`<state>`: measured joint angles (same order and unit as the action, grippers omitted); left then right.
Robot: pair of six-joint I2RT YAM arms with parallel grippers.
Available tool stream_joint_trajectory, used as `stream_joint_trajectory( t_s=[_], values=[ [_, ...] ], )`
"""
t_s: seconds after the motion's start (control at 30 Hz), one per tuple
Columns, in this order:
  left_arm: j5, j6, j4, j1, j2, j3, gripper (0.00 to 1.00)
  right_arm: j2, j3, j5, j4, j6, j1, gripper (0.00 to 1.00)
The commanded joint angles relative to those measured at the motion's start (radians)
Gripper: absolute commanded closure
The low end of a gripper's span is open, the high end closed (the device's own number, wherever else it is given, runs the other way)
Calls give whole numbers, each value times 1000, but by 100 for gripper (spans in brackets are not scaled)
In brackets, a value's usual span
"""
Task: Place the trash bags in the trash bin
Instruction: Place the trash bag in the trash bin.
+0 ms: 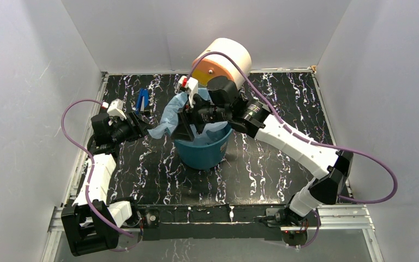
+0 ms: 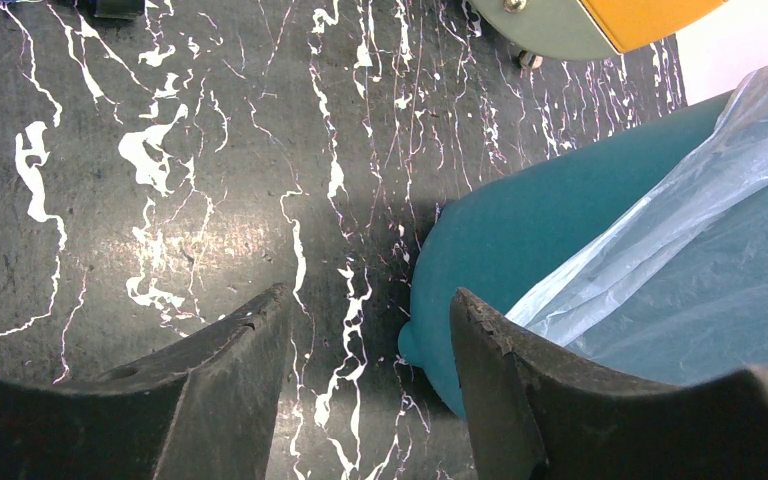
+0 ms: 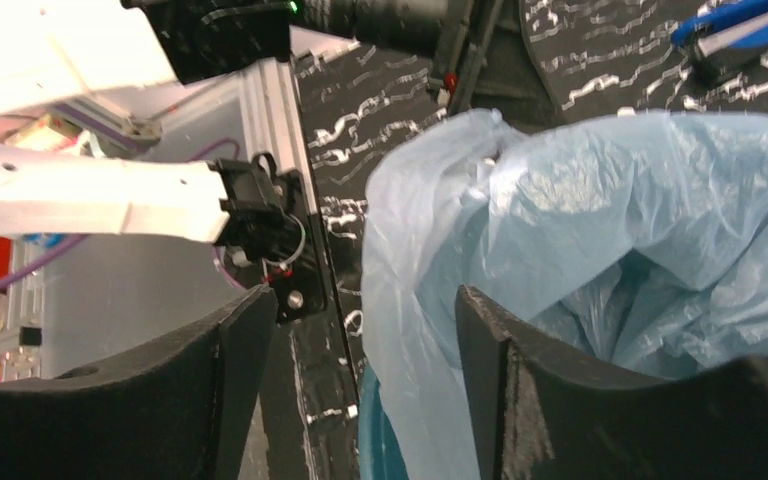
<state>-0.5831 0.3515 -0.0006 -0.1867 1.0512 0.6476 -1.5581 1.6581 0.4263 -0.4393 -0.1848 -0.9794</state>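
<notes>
The teal trash bin (image 1: 204, 152) stands mid-table with the light-blue trash bag (image 1: 166, 121) lining it and spilling over its left rim. My right gripper (image 1: 188, 124) hangs over the bin's left rim. In the right wrist view it (image 3: 360, 300) is open. The bag's edge (image 3: 410, 260) and the bin rim (image 3: 375, 435) lie loose between the jaws, one finger inside the bag. My left gripper (image 1: 143, 125) is just left of the bin, well above the table. It (image 2: 370, 310) is open over bare tabletop, its right finger beside the bin wall (image 2: 520, 240) and the bag (image 2: 700, 240).
A cream-and-orange drum (image 1: 225, 60) lies on its side behind the bin, its base showing in the left wrist view (image 2: 600, 20). A small blue object (image 1: 142, 100) sits on the black marbled table at the back left. White walls close in three sides.
</notes>
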Motion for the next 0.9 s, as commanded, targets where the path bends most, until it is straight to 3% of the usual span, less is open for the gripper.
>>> stream_joint_trajectory(
  t_s=[0.0, 0.17, 0.47, 0.6, 0.87],
  values=[
    [2, -9, 7, -2, -7, 7, 43, 9, 38, 49, 91, -15, 0, 31],
    [1, -6, 7, -3, -3, 6, 43, -15, 38, 182, 113, -18, -2, 52],
    [2, -9, 7, -3, -6, 6, 43, 41, -22, 256, 94, 59, -10, 80],
    [2, -9, 7, -3, -5, 6, 43, 2, 5, 302, -24, 95, -17, 81],
    [2, -4, 7, -3, -4, 4, 43, -56, -1, 231, -162, 115, -42, 66]
  ],
)
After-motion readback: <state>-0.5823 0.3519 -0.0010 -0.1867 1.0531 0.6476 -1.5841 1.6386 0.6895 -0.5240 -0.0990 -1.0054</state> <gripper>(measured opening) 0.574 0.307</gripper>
